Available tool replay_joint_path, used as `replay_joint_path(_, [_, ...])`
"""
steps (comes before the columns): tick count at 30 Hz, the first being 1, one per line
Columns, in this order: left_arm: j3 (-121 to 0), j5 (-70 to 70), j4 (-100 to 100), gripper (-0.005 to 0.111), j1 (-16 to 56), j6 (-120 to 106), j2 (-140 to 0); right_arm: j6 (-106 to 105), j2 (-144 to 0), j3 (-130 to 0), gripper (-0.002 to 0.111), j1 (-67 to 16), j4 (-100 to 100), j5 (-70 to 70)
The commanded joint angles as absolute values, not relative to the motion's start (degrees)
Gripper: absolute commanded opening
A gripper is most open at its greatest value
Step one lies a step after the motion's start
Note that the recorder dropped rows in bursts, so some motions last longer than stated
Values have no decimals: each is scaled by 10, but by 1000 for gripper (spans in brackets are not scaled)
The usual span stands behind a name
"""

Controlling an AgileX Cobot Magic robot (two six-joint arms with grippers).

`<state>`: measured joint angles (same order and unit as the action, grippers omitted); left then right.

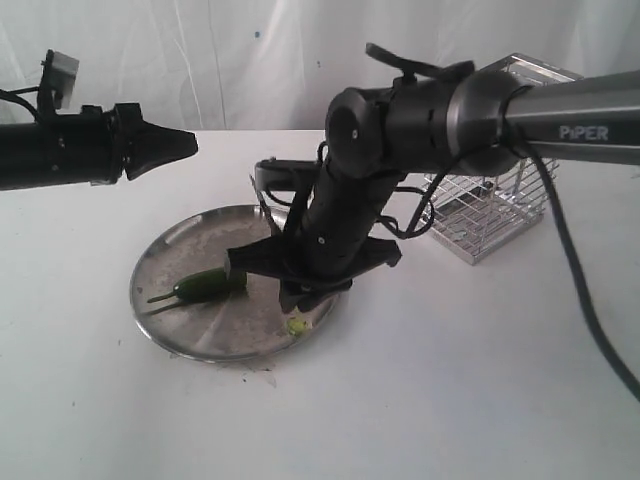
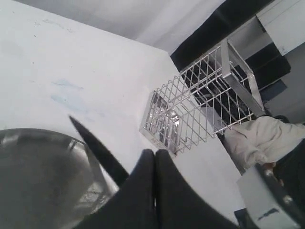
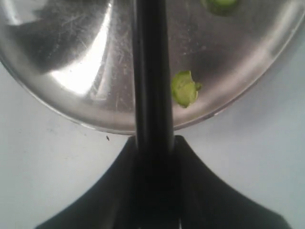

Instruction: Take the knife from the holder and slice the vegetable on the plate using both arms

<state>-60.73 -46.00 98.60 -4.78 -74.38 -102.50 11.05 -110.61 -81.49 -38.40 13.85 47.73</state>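
Observation:
The green chili (image 1: 203,286) lies on the left half of the steel plate (image 1: 185,240). A cut green slice (image 1: 297,325) rests near the plate's front rim, seen also as the slice (image 3: 183,89). My right gripper (image 1: 298,288) hangs low over the plate's right side, shut on the knife (image 3: 152,71), whose black handle runs across the plate (image 3: 81,71). A dark pointed blade (image 2: 97,150) shows above the plate (image 2: 38,171). My left gripper (image 1: 188,145) is shut and empty, hovering high and left of the plate; its fingers (image 2: 143,171) press together.
The wire-mesh holder (image 1: 490,205) stands behind and right of the plate, also visible as the holder (image 2: 200,105). The right arm's thick link (image 1: 560,125) crosses above the holder. Another green piece (image 3: 219,4) lies further in on the plate. White tabletop surrounds everything.

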Motion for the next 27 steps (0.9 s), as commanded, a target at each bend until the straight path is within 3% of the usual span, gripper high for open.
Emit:
replay_joint_path(1, [-569, -420, 999, 0, -51, -754, -943, 101, -1045, -816, 0, -382, 96, 477])
replay_joint_path(5, [-534, -331, 986, 0, -49, -756, -854, 101, -1001, -816, 0, -382, 64, 498])
replay_joint_path(10, [-461, -66, 910, 0, -20, -747, -747, 64, -992, -816, 0, -382, 70, 506])
replay_joint_path(13, [-426, 14, 910, 0, -5, -747, -710, 46, -1015, -816, 0, -382, 86, 480])
replay_joint_path(23, [-394, -26, 908, 0, 19, -748, -713, 51, -1165, -856, 0, -376, 134, 431])
replay_joint_path(27, [-394, -28, 911, 0, 19, -748, -718, 51, -1195, -862, 9, -376, 136, 428])
